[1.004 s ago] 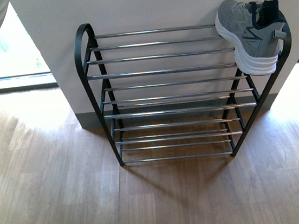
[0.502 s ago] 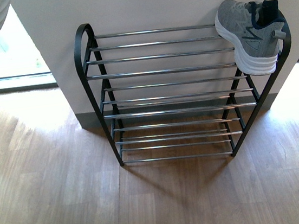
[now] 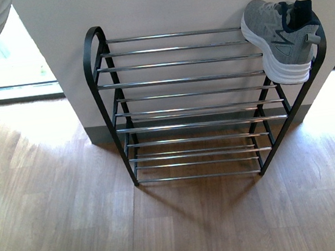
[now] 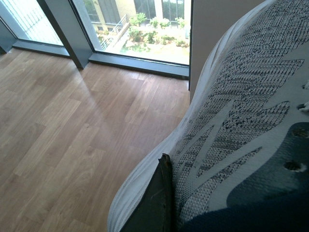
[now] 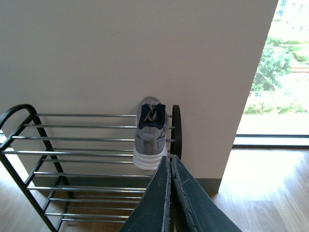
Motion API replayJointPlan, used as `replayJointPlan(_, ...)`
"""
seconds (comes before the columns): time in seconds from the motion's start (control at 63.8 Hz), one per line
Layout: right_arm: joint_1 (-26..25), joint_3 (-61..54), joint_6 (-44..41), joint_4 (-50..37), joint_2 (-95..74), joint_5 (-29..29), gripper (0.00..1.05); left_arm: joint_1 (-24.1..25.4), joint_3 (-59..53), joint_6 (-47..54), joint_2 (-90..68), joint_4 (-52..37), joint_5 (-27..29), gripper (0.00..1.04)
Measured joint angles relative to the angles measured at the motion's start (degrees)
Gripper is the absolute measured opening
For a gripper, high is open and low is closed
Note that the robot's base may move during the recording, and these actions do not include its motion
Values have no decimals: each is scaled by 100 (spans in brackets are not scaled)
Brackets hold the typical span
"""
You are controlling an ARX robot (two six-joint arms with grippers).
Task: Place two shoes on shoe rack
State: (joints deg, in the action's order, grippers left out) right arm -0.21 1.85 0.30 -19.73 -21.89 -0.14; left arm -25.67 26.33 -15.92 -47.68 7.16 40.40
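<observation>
Holding the light, soft-knit sneaker [image 4: 231, 125], the left jaws pinch its thin upper near the collar; right jaws pinched together, empty.

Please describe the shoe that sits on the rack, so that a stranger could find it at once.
Against the white wall stands a black-framed shoe rack with chrome rods. On its top tier, at the right end, sits a grey sneaker, the only shoe on the rack.

No legible text, brand, label or number — anywhere in view, except the large "N" logo on the side of the sneaker on the rack
</observation>
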Motion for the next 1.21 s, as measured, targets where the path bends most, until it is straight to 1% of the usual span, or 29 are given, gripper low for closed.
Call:
replayJointPlan(0.11,0,-74,-2,-55,151,13,2,0,0,0,0,0,0,2)
replayJointPlan(0.423,0,-74,-2,568,791,15,2,0,0,0,0,0,0,2)
replayJointPlan(0.706,0,-74,-2,946,1167,15,2,0,0,0,0,0,0,2)
replayJointPlan(0.737,2,-74,-2,1106,1316,17,2,0,0,0,0,0,0,2)
replayJointPlan(0.784,4,-72,-2,1676,1707,4,2,0,0,0,0,0,0,2)
replayJointPlan(0.831,9,-72,-4,1897,1965,15,2,0,0,-2,0,0,-4,2)
replayJointPlan(1.207,11,-72,-4,1963,2151,15,2,0,0,0,0,0,2,2)
